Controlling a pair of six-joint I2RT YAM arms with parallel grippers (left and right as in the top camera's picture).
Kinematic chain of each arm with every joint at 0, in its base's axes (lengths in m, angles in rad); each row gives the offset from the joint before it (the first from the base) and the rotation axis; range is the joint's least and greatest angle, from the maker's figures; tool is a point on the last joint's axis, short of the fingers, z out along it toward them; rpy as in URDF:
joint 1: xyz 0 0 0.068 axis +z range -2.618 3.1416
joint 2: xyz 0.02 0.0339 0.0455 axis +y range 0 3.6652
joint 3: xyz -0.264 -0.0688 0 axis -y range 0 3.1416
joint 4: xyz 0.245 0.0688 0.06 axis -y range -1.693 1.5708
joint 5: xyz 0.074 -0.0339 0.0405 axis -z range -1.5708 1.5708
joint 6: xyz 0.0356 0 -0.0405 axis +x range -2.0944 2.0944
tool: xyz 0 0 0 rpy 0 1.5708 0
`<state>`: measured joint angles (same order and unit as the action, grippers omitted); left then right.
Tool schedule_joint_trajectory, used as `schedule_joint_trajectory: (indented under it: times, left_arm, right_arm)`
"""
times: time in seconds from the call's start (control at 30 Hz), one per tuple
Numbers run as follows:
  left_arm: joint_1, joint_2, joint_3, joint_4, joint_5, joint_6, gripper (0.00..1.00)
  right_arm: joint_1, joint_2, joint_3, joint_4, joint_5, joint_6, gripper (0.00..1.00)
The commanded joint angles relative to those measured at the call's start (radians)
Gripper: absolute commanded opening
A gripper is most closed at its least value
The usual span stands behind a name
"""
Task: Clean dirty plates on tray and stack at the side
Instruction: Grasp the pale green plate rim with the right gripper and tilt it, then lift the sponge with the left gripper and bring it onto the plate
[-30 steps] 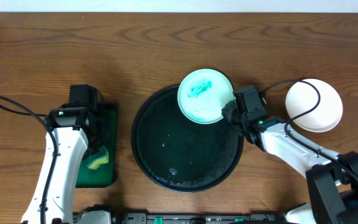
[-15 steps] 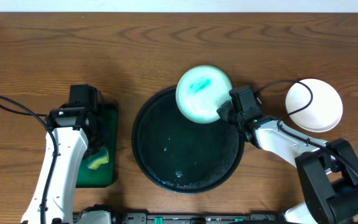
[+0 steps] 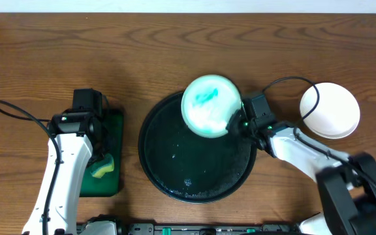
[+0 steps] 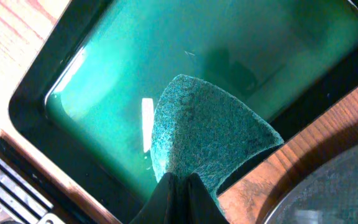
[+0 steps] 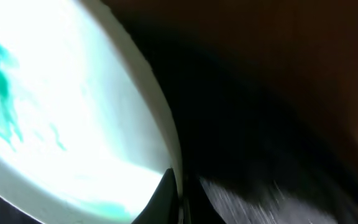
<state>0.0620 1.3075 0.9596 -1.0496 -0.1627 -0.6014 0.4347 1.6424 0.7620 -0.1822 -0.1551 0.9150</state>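
A pale mint plate [image 3: 209,106] with a green smear hangs tilted over the far edge of the round black tray [image 3: 153,160]. My right gripper [image 3: 238,121] is shut on its right rim. In the right wrist view the dark fingers [image 5: 165,194] pinch the plate [image 5: 61,118] at its edge, right gripper [image 5: 180,190]. A white plate [image 3: 331,111] lies on the table to the right of the tray. My left gripper [image 4: 179,182] is shut on a green scouring sponge [image 4: 210,127] held over the small green tray [image 4: 98,74]; from overhead the sponge [image 3: 102,168] shows yellow and green.
The rectangular green tray [image 3: 114,124] sits left of the black tray, under the left arm. A black cable [image 3: 311,98] loops over the white plate's left side. Drops of water glint on the black tray's floor [image 3: 185,181]. Bare wooden table lies at the back.
My right gripper has shut on the mint plate's rim. The plate has shifted left and a little nearer over the tray and tilted. The left arm has not moved.
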Motion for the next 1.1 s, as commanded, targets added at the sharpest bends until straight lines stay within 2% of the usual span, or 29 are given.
schedule_joint_trajectory:
  times: [0.0, 0.17, 0.3, 0.37, 0.5, 0.63, 0.83, 0.93, 1.07]
  left_arm:
    - [0.005, 0.006, 0.008, -0.003, -0.008, 0.025, 0.07]
    - [0.003, 0.006, 0.008, 0.005, 0.018, 0.06, 0.07]
    - [-0.016, 0.006, 0.008, 0.036, 0.138, 0.15, 0.07]
    - [-0.034, 0.006, 0.008, 0.055, 0.221, 0.21, 0.07]
    - [-0.078, 0.006, 0.008, 0.098, 0.513, 0.362, 0.07]
    - [-0.134, 0.006, 0.008, 0.145, 0.759, 0.411, 0.07]
    - [-0.234, 0.025, 0.008, 0.237, 0.827, 0.398, 0.07]
    - [-0.295, 0.071, 0.008, 0.286, 0.867, 0.388, 0.07]
    - [-0.374, 0.183, 0.008, 0.366, 0.856, 0.306, 0.07]
  right_arm:
    - [0.029, -0.091, -0.002, -0.141, -0.033, -0.248, 0.01]
    - [0.038, -0.192, 0.003, -0.426, -0.042, -0.453, 0.01]
    - [0.039, -0.196, 0.003, -0.534, -0.039, -0.505, 0.01]
    - [0.039, -0.178, 0.003, -0.52, -0.04, -0.492, 0.01]
    - [0.039, -0.101, 0.004, -0.416, -0.069, -0.484, 0.01]
    - [0.039, 0.025, 0.004, -0.314, -0.151, -0.449, 0.01]
    - [0.043, 0.174, 0.006, -0.219, -0.246, -0.42, 0.01]
    - [0.045, 0.185, 0.008, -0.203, -0.245, -0.418, 0.01]
    - [0.045, 0.164, 0.018, -0.203, -0.246, -0.413, 0.01]
